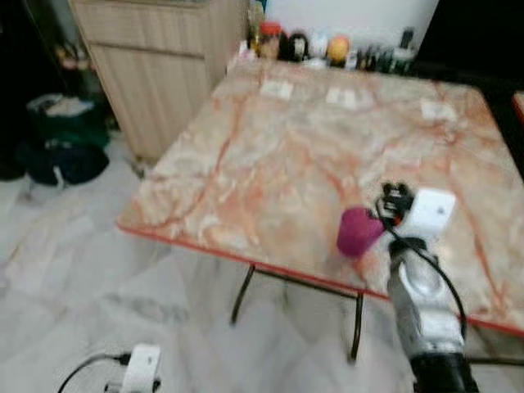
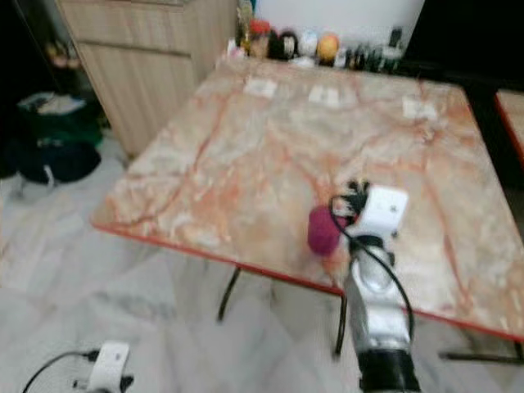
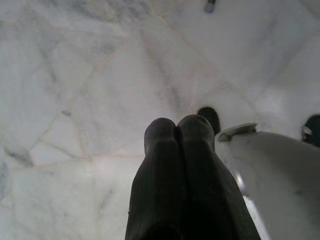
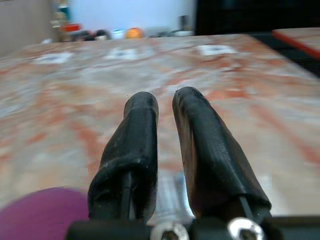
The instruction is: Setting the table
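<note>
Left eye view. A square table (image 1: pixel 270 155) with a pink-and-orange marbled top and a red rim stands on a pale marble floor (image 1: pixel 74 286). A purple cup (image 1: pixel 358 232) sits on the table close to the near edge, toward the near right corner. The right arm reaches over that edge; the right gripper (image 1: pixel 391 199) lies just beside the cup, on its right, and whether they touch cannot be told through the blur. Three white squares (image 1: pixel 350 97) lie in a row toward the far edge. A jar and small, mostly round objects line the far edge, by a white wall. A light wooden cabinet (image 1: pixel 155 65) stands off the far left corner, with dark bags (image 1: pixel 61 139) on the floor beside it. The left wrist's white housing (image 1: pixel 141 366) hangs low over the floor.

Right eye view. The same layout: cup near the near edge, right gripper immediately to its right.

Left wrist view. The left gripper (image 3: pixel 178 129) hangs over the floor, its two black fingers pressed together with nothing between them.

Right wrist view. The right gripper's fingers (image 4: pixel 138 135) point across the table toward the far edge, a narrow gap between them and nothing held. The cup appears as a blurred purple shape beside the base of one finger.
</note>
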`<state>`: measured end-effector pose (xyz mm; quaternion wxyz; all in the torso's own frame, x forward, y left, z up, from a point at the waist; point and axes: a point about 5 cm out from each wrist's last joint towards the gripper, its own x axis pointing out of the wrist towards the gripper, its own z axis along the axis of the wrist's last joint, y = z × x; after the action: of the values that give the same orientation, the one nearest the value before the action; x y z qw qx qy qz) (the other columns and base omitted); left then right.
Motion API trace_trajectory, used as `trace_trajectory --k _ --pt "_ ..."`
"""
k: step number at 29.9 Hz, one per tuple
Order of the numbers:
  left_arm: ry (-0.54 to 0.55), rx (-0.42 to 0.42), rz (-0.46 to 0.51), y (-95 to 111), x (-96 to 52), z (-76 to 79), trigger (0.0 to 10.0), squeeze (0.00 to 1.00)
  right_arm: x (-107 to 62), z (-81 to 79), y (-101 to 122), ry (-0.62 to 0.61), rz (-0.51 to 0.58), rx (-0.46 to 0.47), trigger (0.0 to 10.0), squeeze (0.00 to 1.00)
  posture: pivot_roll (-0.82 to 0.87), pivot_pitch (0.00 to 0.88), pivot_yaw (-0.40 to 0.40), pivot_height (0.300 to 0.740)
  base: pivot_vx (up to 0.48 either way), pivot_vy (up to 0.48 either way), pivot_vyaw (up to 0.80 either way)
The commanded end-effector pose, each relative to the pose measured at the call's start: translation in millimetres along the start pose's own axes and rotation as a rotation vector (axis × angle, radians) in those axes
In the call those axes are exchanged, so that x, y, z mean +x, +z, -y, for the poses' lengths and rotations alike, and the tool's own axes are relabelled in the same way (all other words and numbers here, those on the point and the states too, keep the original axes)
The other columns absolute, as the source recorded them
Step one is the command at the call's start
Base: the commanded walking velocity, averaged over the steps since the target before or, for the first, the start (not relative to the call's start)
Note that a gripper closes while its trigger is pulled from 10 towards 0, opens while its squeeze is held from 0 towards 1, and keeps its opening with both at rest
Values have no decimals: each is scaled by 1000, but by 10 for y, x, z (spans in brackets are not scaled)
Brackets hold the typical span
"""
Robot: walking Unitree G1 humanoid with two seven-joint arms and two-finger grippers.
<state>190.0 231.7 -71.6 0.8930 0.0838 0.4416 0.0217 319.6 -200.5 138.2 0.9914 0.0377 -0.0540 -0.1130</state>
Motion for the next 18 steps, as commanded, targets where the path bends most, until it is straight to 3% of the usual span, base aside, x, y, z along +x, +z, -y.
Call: trace_trajectory --k 1,7,9,11,12,13,14,17,18 --pt "0 -15 -19 -38 -3 15 10000 0 5 82 12 -31 2 -10 10000 0 83 85 -34 740 0 0 0" --pt "2 -21 -15 -26 -1 18 10000 0 23 199 74 -81 35 -27 10000 0 84 84 -36 740 0 0 0" --pt "1 -23 -14 -19 1 18 10000 0 33 377 98 -176 37 -44 10000 0 84 84 -37 740 0 0 0" --pt "-2 -23 -14 -16 2 19 10000 0 37 454 71 -192 11 -51 10000 0 83 85 -36 740 0 0 0" --pt "-8 -23 -16 -15 2 22 10000 0 38 503 42 -193 -13 -68 10000 780 84 85 -36 740 0 0 0" --pt "-12 -22 -17 -14 3 24 10000 0 39 528 29 -194 -24 -79 10000 780 85 85 -37 740 0 0 0" --pt "-12 -22 -17 -12 3 25 10000 0 46 563 -6 -176 -56 -92 10000 1000 87 87 -38 740 0 0 0" --pt "-10 -23 -16 -11 4 22 10000 0 56 594 -80 -151 -123 -102 10000 1000 86 88 -39 740 0 0 0" --pt "-10 -23 -16 -11 4 22 10000 0 58 582 -184 -112 -202 -80 10000 1000 86 88 -39 740 0 0 0"
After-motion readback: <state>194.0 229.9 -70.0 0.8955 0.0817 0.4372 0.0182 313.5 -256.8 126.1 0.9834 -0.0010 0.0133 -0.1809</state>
